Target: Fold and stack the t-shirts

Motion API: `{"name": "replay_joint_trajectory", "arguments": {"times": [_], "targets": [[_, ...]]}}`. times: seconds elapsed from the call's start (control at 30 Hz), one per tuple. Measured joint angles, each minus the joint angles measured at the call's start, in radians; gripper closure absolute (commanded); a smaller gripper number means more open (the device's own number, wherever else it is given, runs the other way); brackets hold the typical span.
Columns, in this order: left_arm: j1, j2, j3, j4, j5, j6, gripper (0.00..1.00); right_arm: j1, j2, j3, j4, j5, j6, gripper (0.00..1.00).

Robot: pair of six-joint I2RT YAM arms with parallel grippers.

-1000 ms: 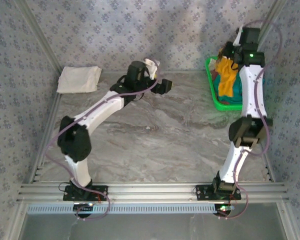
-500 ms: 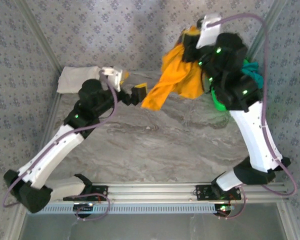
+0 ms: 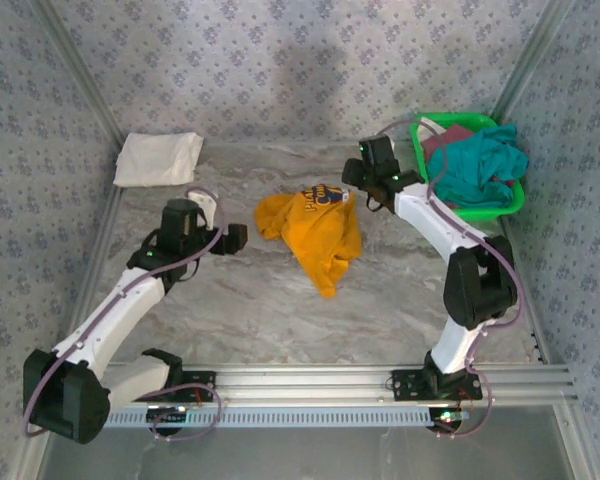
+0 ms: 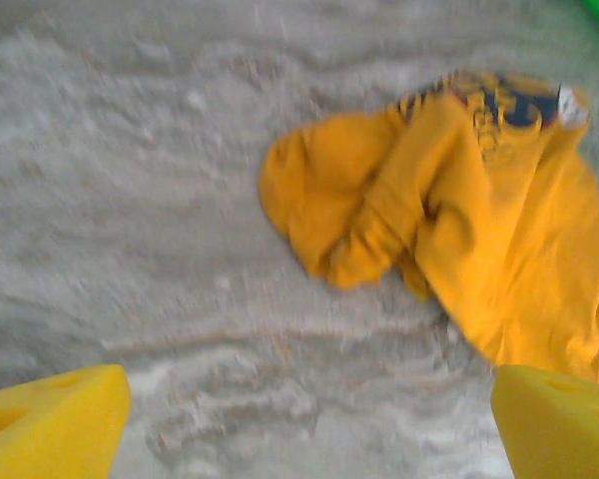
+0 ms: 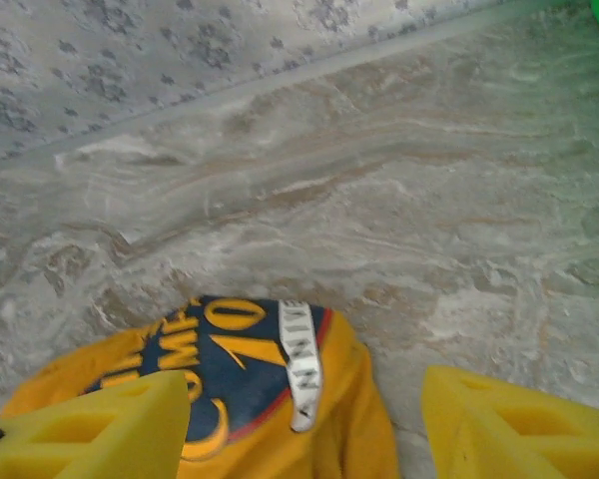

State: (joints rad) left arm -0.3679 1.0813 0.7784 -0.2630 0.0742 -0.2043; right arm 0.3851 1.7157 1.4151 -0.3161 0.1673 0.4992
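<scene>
Top external — mustard-orange tee (image 3: pixel 315 235) crumpled on table (image 3: pixel 280 310) | both jaws open, empty

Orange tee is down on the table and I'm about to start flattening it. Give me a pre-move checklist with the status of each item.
1. Mustard-orange t-shirt with navy chest print lying on the grey marbled table: ok.
2. Shirt spread flat for folding: not ok; it is crumpled, with cloth bunched over itself.
3. Left gripper open and empty: ok; it is at the shirt's left side, apart from it.
4. Right gripper open: ok; it is by the shirt's far right edge. Clear of the cloth: cannot tell.
5. Folded white t-shirt at the far left corner, away from both arms: ok.
6. Teal t-shirt and maroon t-shirt inside the green plastic basket: ok.
</scene>
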Motion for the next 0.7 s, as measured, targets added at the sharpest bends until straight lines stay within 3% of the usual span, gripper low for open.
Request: {"name": "replay_joint_trajectory", "arguments": {"times": [0.3,0.5,0.7], "targets": [[-0.028,0.061,-0.138,0.039,0.026,-0.071,0.11,0.119,-0.206,-0.333,0.053,-0.313,-0.093,0.37],[-0.017,0.187,-0.136,0.135,0.014,-0.086,0.14,0.243,-0.207,-0.496,0.052,-0.364,-0.108,0.36],[0.015,0.410,-0.019,0.225,0.018,-0.085,0.15,0.256,-0.172,-0.561,0.081,-0.345,-0.110,0.35]]}}
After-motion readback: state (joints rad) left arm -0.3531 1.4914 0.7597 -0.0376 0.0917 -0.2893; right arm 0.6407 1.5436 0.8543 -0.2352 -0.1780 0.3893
